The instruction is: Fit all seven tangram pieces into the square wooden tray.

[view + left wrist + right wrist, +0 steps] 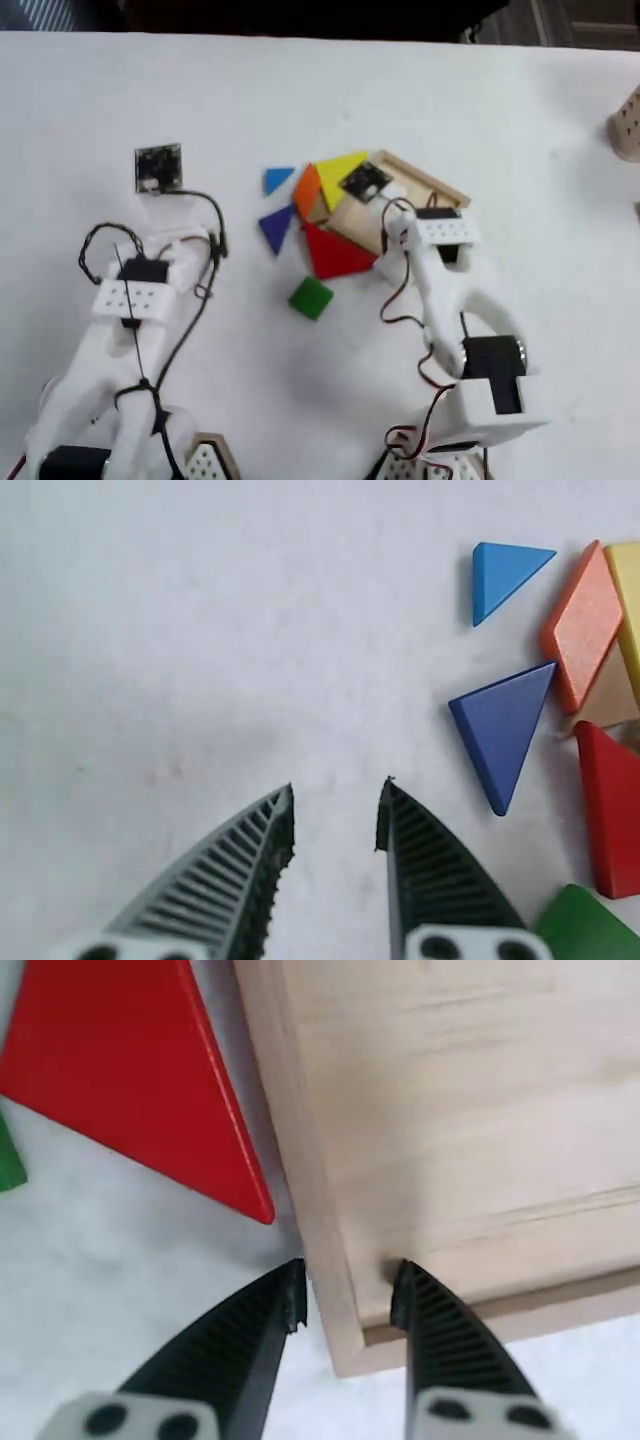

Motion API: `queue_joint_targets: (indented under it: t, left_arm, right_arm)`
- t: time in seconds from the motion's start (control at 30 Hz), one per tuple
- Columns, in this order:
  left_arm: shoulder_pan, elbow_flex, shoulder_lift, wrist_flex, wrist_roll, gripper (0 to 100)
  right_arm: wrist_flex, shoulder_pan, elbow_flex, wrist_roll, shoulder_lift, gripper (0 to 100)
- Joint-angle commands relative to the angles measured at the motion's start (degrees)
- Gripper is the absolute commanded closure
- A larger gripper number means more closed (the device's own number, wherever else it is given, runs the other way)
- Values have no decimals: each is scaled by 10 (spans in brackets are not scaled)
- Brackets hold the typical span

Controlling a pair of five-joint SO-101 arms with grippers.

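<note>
The square wooden tray (pixel 432 186) lies turned at the table's middle right. A yellow triangle (pixel 340 170) and an orange parallelogram (pixel 307 190) lie beside its far-left edge. Around it on the table are a light blue triangle (pixel 277 179), a dark blue triangle (pixel 277 228), a large red triangle (pixel 336 253) and a green square (pixel 311 297). My right gripper (pixel 348 1285) is open, its jaws straddling the rim at the tray's (pixel 450 1110) near corner, beside the red triangle (pixel 130 1070). My left gripper (pixel 335 815) hangs open over bare table, left of the dark blue triangle (pixel 505 725).
A perforated beige object (pixel 627 125) stands at the right edge. A wooden block (pixel 215 460) sits by the left arm's base. Black cables loop around both arms. Bare white table stretches behind and to the left of the pieces.
</note>
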Motion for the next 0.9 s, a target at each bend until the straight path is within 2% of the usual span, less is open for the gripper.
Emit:
queue_joint_targets:
  t: [0.0,0.1,0.23,0.4,0.57,0.8,0.87]
  left_arm:
    - [-7,-4,0,-18,6,845]
    - [-7,-4,0,-18,6,845]
    - [-7,-4,0,-18,6,845]
    - [-7,2,0,-20,6,845]
    - [-7,23,0,-59,6,845]
    - [-7,25,0,-55,6,845]
    - [-7,25,0,-55,6,845]
  right_arm:
    - [24,8,-18,7,-5,964]
    - [65,21,-18,10,-16,969]
    - [134,36,-7,60,-51,980]
    - [143,45,108,99,-159,980]
    - [141,45,185,64,-312,972]
    - [154,30,194,-5,-364,747]
    - [152,17,193,-13,-356,730]
